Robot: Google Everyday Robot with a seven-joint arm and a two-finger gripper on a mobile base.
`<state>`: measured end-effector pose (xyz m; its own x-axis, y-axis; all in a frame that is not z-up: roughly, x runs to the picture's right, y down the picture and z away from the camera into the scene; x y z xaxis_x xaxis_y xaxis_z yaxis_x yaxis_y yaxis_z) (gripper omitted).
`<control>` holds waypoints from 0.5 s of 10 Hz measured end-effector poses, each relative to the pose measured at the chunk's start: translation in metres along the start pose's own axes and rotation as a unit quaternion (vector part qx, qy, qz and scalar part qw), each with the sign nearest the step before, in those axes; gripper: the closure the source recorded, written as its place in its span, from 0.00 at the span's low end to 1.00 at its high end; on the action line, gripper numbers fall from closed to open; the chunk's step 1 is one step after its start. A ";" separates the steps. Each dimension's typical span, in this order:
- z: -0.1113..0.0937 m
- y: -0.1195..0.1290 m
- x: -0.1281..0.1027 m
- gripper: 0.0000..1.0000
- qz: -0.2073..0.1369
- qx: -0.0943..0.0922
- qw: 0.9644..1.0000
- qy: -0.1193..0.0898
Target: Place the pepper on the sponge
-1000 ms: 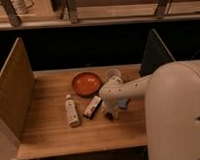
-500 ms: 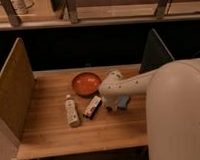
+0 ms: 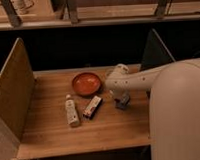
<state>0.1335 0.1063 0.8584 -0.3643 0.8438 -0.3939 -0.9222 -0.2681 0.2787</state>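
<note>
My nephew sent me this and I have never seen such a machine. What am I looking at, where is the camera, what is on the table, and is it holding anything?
The big white shape on the right is the robot's body. Its one white arm reaches left over a wooden table. There is only one camera. It looks down at the table from beside the robot, and what it is mounted on is not shown.

On the table are an orange-red bowl, a white bottle lying on its side, and a red-and-white packet.

At the arm's end is the gripper, the part that grasps. It is down at the tabletop just right of the packet and is shut. Whether it holds anything cannot be seen, because the arm hides that spot.
</note>
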 end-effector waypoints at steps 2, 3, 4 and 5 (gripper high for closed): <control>0.009 -0.021 -0.003 1.00 0.025 0.016 1.000 0.004; 0.013 -0.027 -0.002 1.00 0.033 0.022 0.999 0.007; 0.014 -0.027 -0.001 1.00 0.035 0.022 0.999 0.008; 0.014 -0.025 -0.002 0.99 0.034 0.020 0.999 0.008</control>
<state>0.1591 0.1181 0.8641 -0.4283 0.8171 -0.3859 -0.8892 -0.3052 0.3407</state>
